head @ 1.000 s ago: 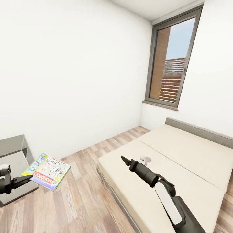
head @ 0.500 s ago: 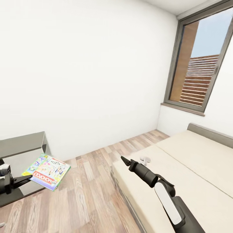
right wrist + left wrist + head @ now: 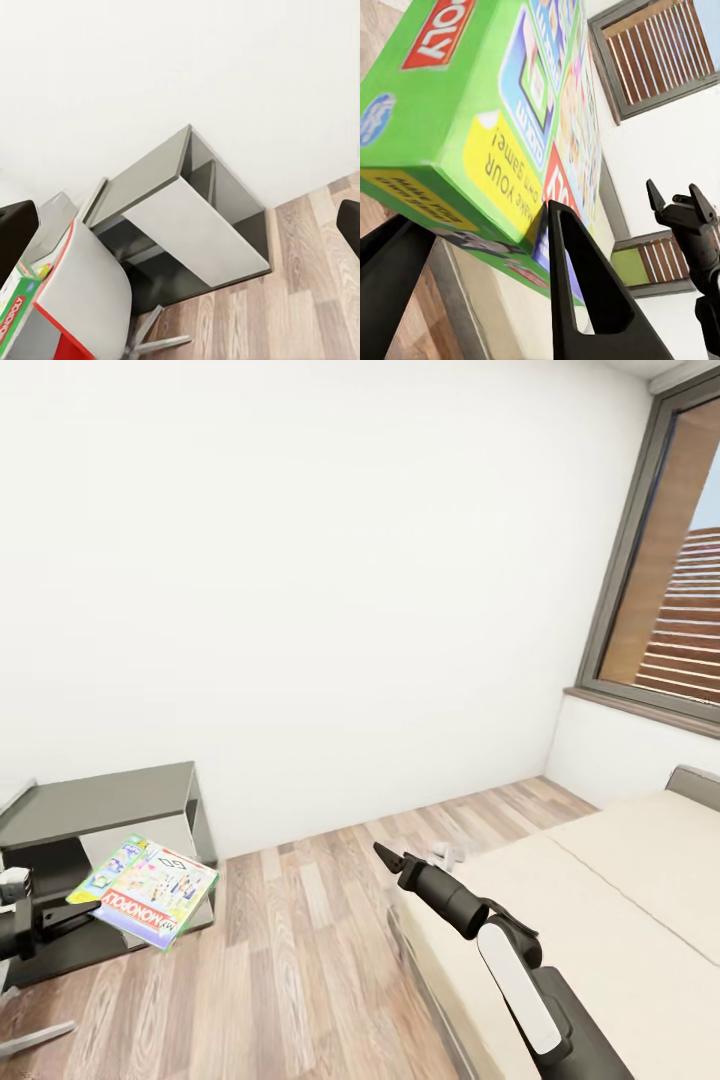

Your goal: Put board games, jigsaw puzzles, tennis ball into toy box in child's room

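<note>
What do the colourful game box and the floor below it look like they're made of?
The game box, held in the left tool, looks like printed cardboard with a slightly glossy finish: sharp folded edges and bright artwork with a red banner. The floor looks like matte wood planks, showing seams and grain, though it could be laminate.

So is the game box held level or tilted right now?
Tilted: the game box slopes down away from the left gripper, which pinches its edge above the floor.
</note>
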Motion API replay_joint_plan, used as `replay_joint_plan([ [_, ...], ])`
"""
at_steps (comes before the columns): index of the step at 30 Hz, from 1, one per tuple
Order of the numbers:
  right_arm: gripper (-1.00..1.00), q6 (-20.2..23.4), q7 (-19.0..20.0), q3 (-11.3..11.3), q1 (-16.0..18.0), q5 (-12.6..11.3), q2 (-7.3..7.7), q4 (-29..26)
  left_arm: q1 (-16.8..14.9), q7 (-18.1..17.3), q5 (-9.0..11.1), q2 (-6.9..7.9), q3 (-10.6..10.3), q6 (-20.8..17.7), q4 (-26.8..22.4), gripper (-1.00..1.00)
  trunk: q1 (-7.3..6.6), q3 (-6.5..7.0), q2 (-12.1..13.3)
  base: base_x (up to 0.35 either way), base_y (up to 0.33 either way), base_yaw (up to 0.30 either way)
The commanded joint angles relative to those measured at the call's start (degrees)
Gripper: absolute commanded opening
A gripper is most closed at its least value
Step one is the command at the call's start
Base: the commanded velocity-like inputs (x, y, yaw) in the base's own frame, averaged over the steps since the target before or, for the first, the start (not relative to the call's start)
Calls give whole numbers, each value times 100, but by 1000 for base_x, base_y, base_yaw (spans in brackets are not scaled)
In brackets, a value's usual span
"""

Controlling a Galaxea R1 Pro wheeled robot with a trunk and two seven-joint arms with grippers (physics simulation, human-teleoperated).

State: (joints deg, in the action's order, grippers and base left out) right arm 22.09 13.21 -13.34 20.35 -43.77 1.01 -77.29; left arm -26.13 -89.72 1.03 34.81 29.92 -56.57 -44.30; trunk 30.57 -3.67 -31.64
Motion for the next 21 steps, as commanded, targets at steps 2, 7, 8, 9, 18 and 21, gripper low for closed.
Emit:
replay_joint_plan([
  [2,100,24,-3,-1,4,-36,4,-5,-7,-28,4,-4,2,-56,0,-100,5,-11,-10,201,8,292],
  [7,100,24,-3,-1,4,-39,4,-4,-6,-28,3,-1,5,-56,0,-100,5,-11,-10,200,2,292],
  [8,100,24,-3,-1,4,-41,4,-5,-6,-28,3,-1,2,-56,0,-100,5,-11,-10,203,0,291],
  [9,100,24,-3,-1,4,-39,4,-5,-6,-28,3,-1,3,-56,0,-100,5,-11,-10,204,0,291],
  [18,100,24,-3,-1,4,-43,4,-5,-6,-28,3,-4,5,-56,0,-100,5,-11,-10,214,68,291],
  [21,100,24,-3,-1,4,-43,6,-5,-6,-28,3,-8,5,-56,0,-100,5,-11,-10,210,12,291],
])
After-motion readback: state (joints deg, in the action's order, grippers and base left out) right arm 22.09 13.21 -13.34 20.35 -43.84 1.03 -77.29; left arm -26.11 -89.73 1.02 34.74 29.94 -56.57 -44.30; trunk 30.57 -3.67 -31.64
